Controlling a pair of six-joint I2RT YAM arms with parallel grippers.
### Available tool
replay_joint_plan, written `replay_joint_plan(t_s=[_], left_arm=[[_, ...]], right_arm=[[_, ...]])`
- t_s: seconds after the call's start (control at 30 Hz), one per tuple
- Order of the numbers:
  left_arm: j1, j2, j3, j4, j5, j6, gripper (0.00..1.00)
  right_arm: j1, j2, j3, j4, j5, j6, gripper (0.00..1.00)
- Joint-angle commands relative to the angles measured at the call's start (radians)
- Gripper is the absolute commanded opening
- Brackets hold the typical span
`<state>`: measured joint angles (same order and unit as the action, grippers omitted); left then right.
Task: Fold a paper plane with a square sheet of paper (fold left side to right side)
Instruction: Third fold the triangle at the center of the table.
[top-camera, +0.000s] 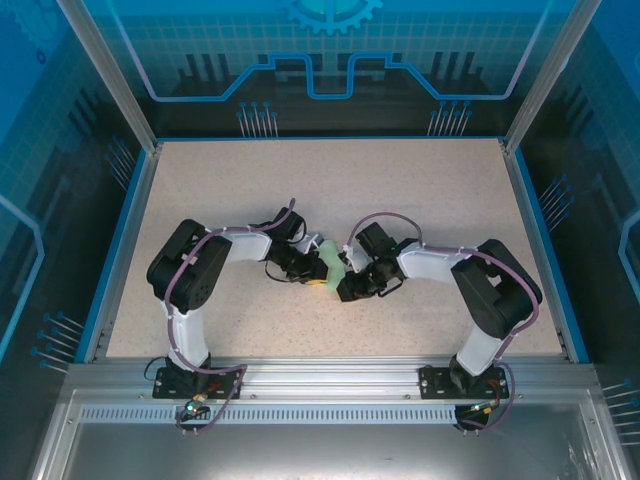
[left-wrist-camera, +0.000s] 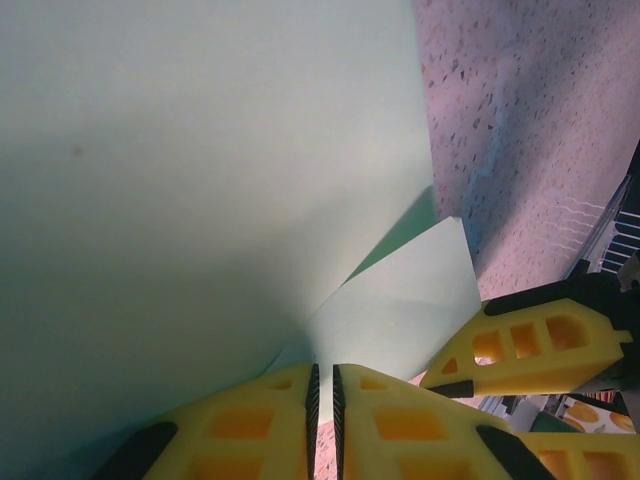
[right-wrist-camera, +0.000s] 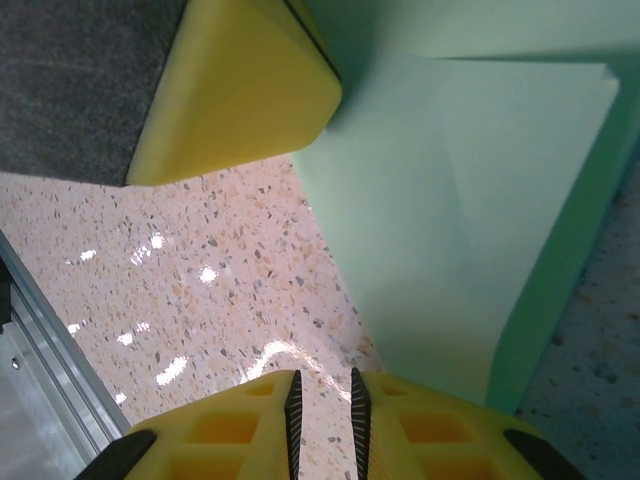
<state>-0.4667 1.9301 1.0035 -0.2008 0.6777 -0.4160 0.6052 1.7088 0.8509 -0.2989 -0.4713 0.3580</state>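
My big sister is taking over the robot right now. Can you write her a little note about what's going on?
Left claw: shut on the square sheet of paper, which seems lifted off the table.
Right claw: open just a sliver, nothing between its fingers, close beside the paper's edge.
Paper: mid-table between both claws, bent over on itself, with layers showing.
Done: folding has started.
Left: it is no pointed plane yet. Probably flatten this fold, then make the rest.

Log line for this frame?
left fingers: shut on paper | right fingers: narrowly apart, empty, beside paper | paper: folded layers
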Motion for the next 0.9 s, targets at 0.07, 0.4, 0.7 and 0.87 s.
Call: replay_joint_plan(t_s=[0.07, 0.4, 0.7, 0.87], left_arm=[[-0.005, 0.053, -0.008, -0.049, -0.064, 0.027, 0.15], [-0.005, 0.058, -0.006, -0.05, -0.069, 0.029, 0.15], [-0.005, 0.052, -0.007, -0.05, -0.069, 0.026, 0.15], [-0.005, 0.049, -0.006, -0.049, -0.069, 0.025, 0.15]], right_arm=[[-0.022, 0.012, -0.013, -0.025, 0.004, 0.014, 0.23], [-0.042, 0.003, -0.065, -0.029, 0.018, 0.029, 0.22], [-0.057, -0.105, -0.072, -0.069, 0.008, 0.046, 0.07], [-0.042, -0.108, -0.029, -0.074, -0.004, 0.062, 0.01]])
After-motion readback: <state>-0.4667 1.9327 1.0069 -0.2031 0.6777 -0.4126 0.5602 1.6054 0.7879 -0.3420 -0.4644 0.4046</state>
